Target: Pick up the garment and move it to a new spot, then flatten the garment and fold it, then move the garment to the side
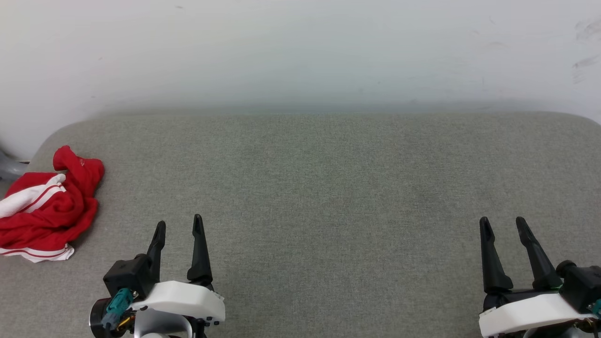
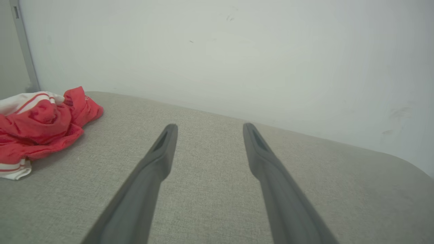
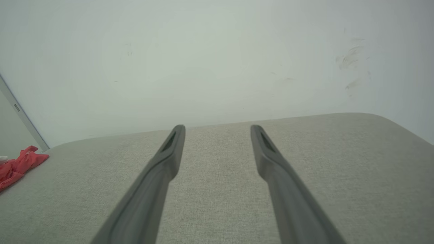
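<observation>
The garment (image 1: 47, 206) is a red T-shirt with white panels and red-and-white striped trim.

- State: crumpled, bunched into an irregular heap.
- Location: left edge of the head view at mid-height, lying on the grey fabric table (image 1: 300, 188) near its rounded far-left corner.
- Detail: a white striped section lies across the heap's left side. A white striped edge protrudes at the lower end.

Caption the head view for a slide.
Crumpled red shirt far left on the grey pad; left pincer and right pincer open, empty.
</observation>
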